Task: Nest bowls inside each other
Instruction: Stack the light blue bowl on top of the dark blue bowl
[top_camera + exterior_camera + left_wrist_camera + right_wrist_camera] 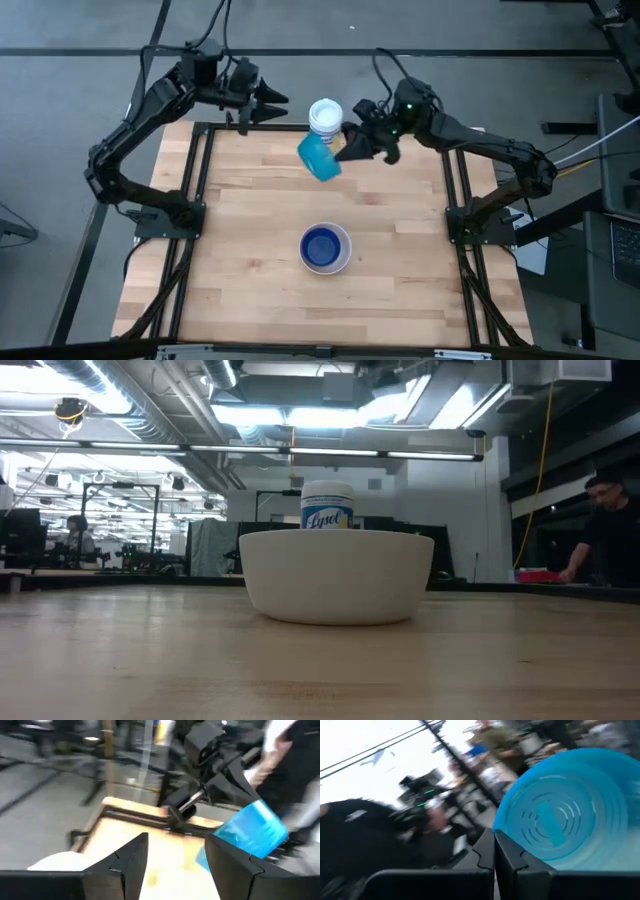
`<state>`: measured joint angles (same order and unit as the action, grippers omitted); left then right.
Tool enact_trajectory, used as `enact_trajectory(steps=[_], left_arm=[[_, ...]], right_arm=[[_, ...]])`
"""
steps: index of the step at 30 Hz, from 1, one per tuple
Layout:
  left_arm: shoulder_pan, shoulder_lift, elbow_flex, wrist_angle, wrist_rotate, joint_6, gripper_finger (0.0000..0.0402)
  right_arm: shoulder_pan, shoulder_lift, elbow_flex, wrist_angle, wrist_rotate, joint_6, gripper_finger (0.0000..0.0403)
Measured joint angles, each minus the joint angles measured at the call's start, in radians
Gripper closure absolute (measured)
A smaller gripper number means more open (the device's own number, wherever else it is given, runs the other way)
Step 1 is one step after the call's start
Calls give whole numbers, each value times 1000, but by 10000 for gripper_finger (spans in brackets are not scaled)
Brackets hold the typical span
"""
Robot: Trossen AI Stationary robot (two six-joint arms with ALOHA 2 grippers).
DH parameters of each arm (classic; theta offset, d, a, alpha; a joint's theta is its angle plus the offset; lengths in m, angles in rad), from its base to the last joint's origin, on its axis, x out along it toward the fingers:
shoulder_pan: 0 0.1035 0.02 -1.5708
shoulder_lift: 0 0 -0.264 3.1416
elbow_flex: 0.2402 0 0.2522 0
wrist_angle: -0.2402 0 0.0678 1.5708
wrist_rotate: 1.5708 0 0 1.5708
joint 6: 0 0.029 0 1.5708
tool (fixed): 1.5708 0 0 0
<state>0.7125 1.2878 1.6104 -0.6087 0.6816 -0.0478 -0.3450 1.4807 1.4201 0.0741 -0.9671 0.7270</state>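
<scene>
A teal bowl [320, 156] hangs tipped on its side above the table's far middle, with my right gripper [346, 150] shut on it from the right. It fills the right part of the right wrist view as the teal bowl [565, 815]. It also shows beyond my left fingers as the teal bowl [252, 827]. A white bowl [326, 248] with a dark blue bowl [321, 246] inside rests on its base at the table's middle. The low view shows only the white bowl [340, 575] of these. My left gripper [280, 100] stands open, holding nothing, above the far left corner. My right gripper pinches the teal bowl's rim [507, 832] between its two fingers. The fingers come level from the table's right side. The bowl is lifted clear of the table and tipped onto its side.
A white canister [325, 115] with a yellow and blue label stands at the far edge, just behind the teal bowl; the low view shows the canister [327, 508] behind the white bowl. People stand in the room beyond the table. The near half is bare wood [250, 290].
</scene>
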Motion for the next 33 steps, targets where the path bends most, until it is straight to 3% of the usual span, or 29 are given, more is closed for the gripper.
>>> enact_trajectory(steps=[6,14,20,28,33], left_arm=[[62,58,0,87,460,-92,210],[42,134,0,326,726,-275,210],[-48,216,0,486,807,-372,210],[-123,310,0,703,836,-496,210],[-157,321,0,715,836,-499,210]], right_arm=[[61,1,6,150,-152,67,403],[85,1,6,261,-175,107,403],[85,6,6,336,-176,141,403],[95,7,6,341,-173,152,403],[98,7,6,345,-169,152,403]])
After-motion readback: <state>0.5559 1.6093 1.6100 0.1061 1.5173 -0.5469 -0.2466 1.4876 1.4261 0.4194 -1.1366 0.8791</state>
